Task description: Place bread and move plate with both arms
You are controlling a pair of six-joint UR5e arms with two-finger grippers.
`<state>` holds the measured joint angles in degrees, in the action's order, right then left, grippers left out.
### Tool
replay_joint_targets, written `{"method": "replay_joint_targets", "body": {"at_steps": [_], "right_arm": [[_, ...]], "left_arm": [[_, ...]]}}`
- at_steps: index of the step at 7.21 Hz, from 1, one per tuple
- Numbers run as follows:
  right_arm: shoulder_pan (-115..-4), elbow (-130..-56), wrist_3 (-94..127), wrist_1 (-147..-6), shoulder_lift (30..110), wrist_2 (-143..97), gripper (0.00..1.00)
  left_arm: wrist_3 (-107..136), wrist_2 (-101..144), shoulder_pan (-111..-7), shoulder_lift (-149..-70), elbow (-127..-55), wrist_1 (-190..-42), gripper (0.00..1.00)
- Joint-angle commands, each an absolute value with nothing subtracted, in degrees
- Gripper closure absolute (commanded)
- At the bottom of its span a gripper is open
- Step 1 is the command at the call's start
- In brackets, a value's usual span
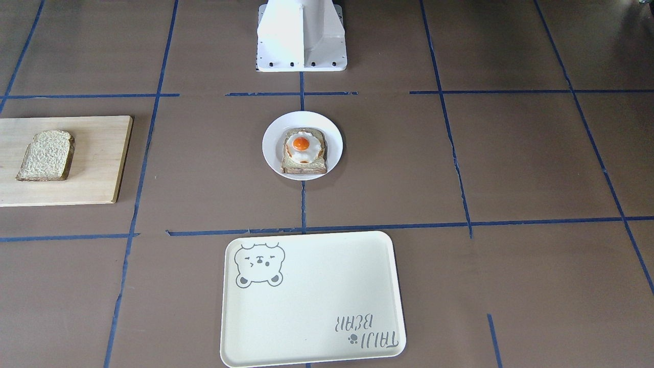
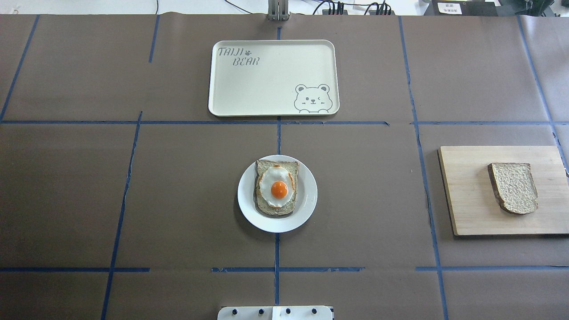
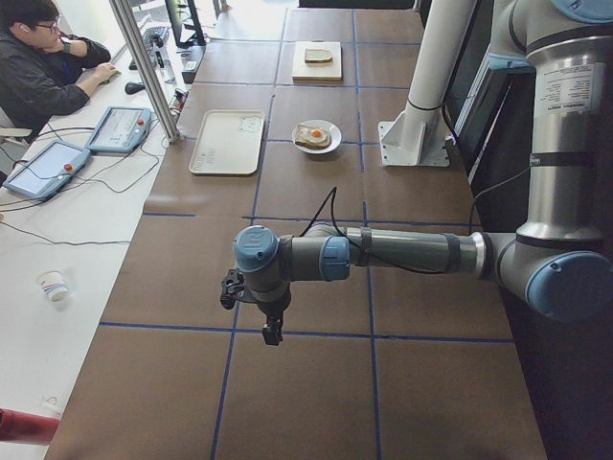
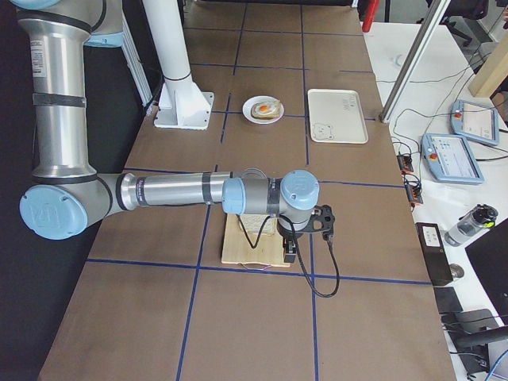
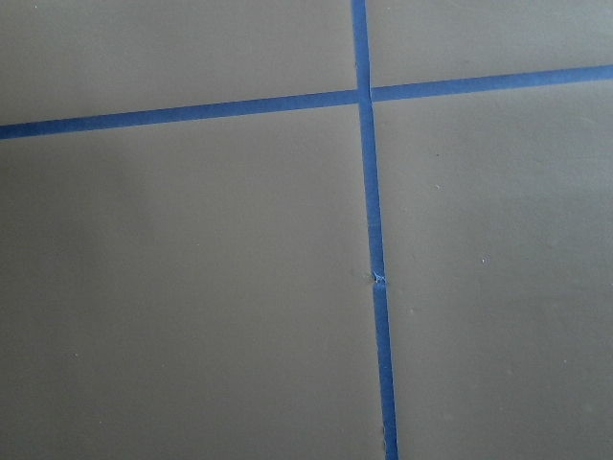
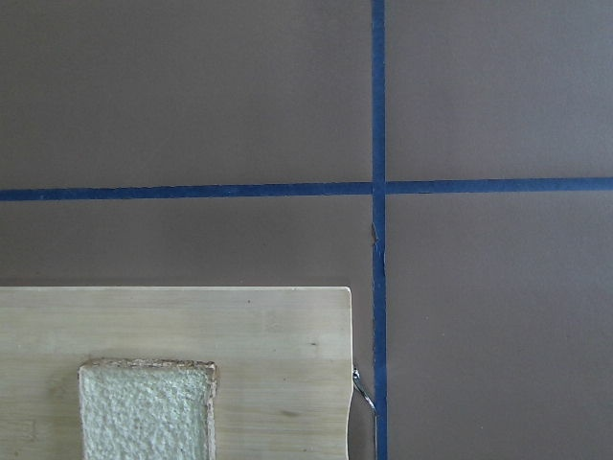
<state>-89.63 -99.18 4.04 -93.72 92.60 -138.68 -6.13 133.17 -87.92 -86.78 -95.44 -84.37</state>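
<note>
The plain bread slice (image 1: 47, 156) lies on a wooden board (image 1: 99, 163) at the table's right end; it also shows in the overhead view (image 2: 513, 187) and the right wrist view (image 6: 146, 407). The white plate (image 1: 270, 145) stands mid-table (image 2: 310, 200) and carries another slice topped with a fried egg (image 2: 278, 188). My left gripper (image 3: 272, 329) hangs over bare table far from the plate. My right gripper (image 4: 290, 252) hangs above the board's edge, next to the bread (image 4: 252, 225). I cannot tell whether either is open or shut.
A cream tray with a bear drawing (image 2: 266, 80) lies beyond the plate, on the operators' side. The white robot base (image 1: 301, 36) stands behind the plate. Blue tape lines cross the brown table. An operator (image 3: 43, 67) sits at a side desk.
</note>
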Motion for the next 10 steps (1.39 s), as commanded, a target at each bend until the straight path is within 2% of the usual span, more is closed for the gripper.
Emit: {"method": "replay_joint_targets", "body": {"at_steps": [1, 3, 4, 10], "right_arm": [[-86.95, -101.95, 15.21, -83.84, 97.18, -138.95, 0.0], [-78.26, -101.34, 35.07, -63.29, 101.68, -138.25, 0.0], [-76.13, -101.42, 38.2, -59.37, 103.08, -138.25, 0.0], [-63.91, -98.79, 38.67, -58.45, 102.92, -132.01, 0.01]], "left_arm": [[-5.98, 133.16, -87.89, -86.75, -95.54, -84.37, 0.0], [-5.98, 133.24, -87.89, -86.75, -95.54, -84.37, 0.0], [-5.98, 133.16, -87.89, -86.75, -95.54, -84.37, 0.0], [-5.98, 133.24, -87.89, -86.75, -95.54, -84.37, 0.0]]}}
